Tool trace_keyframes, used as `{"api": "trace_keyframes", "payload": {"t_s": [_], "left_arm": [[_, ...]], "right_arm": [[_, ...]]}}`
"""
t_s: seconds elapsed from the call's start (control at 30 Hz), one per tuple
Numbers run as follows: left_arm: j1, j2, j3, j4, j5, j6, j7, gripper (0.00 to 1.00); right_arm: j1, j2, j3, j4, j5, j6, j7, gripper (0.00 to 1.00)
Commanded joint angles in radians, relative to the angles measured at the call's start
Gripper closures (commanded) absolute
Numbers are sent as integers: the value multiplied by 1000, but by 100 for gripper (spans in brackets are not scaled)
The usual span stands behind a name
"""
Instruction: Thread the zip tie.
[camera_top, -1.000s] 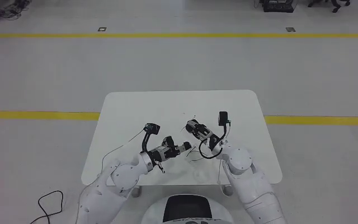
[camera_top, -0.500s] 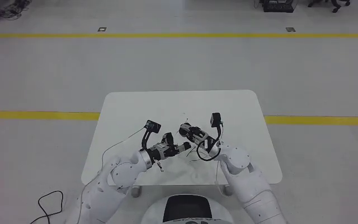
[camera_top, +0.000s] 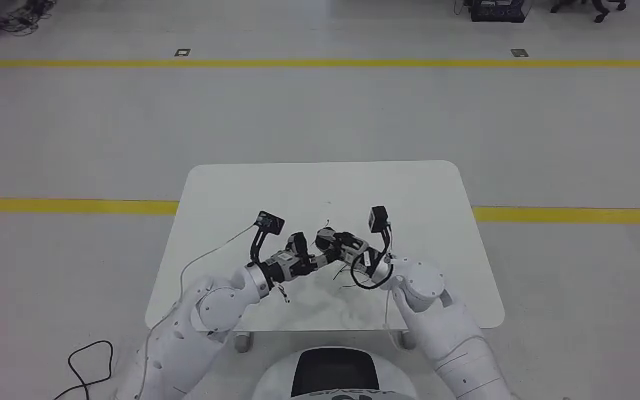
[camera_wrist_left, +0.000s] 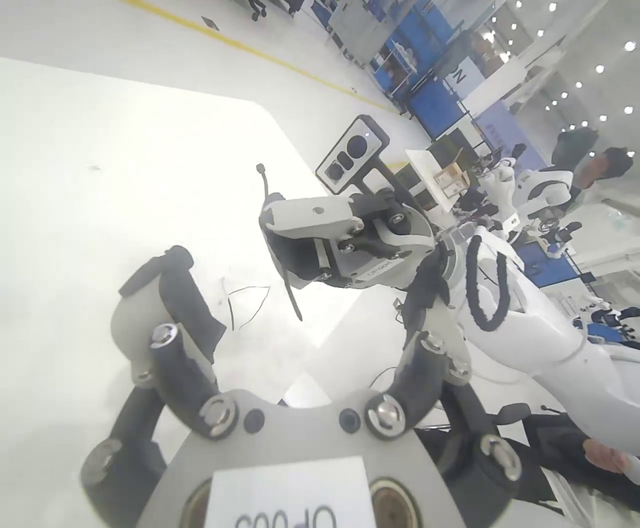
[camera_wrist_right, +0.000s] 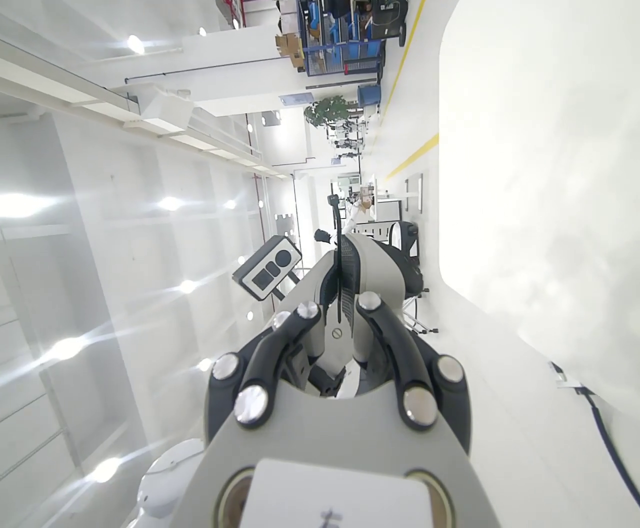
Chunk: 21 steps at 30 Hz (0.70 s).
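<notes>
Zip tie pinched in right claw, both ends protruding; left claw spread, empty, facing it.

Overhead above table; close wrist views, face to face.

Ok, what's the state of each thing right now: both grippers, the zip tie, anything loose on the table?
Left gripper: open, holding nothing, facing the right gripper.
Right gripper: shut on the zip tie.
Zip tie: straight, not looped, clamped partway along, head and tail both free.
Thin strand: lying bent on the table, untouched.
</notes>
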Motion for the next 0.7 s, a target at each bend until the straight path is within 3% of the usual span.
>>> {"api": "trace_keyframes", "payload": {"t_s": [0.0,0.33,0.53,0.67], "left_arm": [[-3,0,3,11,-17,-8,1,0],[-8,1,2,18,-13,1,25,0],[8,8,-18,10,-9,-5,45,0],[16,13,-28,3,-7,-7,46,11]], "right_arm": [[8,3,-4,7,-6,-4,12,100],[4,4,-11,3,7,-4,2,100],[6,10,-17,6,26,-5,14,100],[8,13,-21,8,32,-7,16,100]]}}
